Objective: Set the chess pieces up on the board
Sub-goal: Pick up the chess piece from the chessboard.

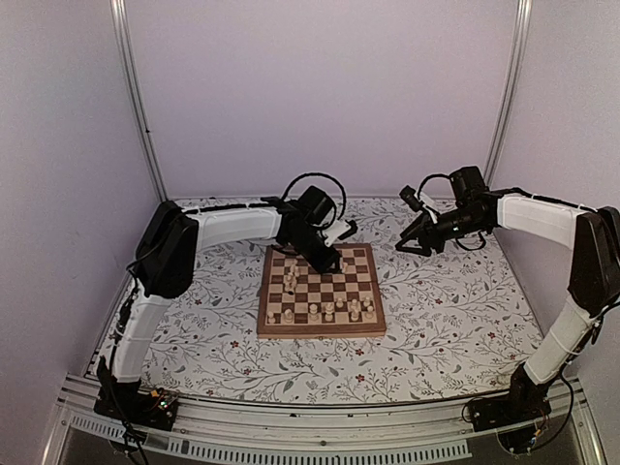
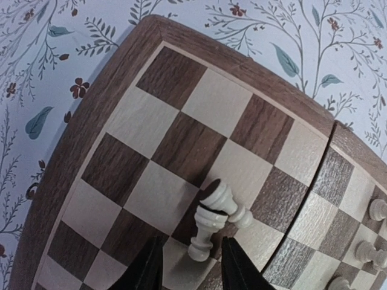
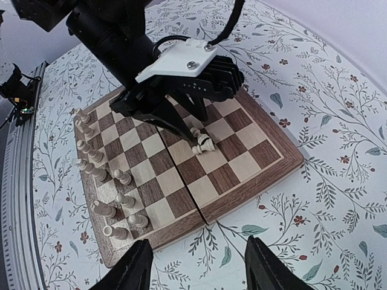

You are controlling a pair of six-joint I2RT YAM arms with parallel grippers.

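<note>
The chessboard [image 1: 322,291] lies mid-table; it also shows in the left wrist view [image 2: 121,90] and the right wrist view [image 3: 254,163]. Several pale chess pieces [image 1: 329,310] stand along its near and left squares. Two pale pieces [image 2: 216,217] lie tipped over and touching on the board's far part, also seen in the right wrist view [image 3: 202,140]. My left gripper [image 2: 192,269] hovers open just over them, fingers either side of the nearer piece, not touching. My right gripper [image 3: 199,269] is open and empty above the cloth beside the board's right edge.
A floral-patterned cover [image 1: 446,300] spreads over the table. Metal frame rails [image 1: 291,426] run along the near edge, white walls behind. The left arm [image 3: 121,42] reaches over the board's far part. The standing pieces also show in the right wrist view [image 3: 97,175].
</note>
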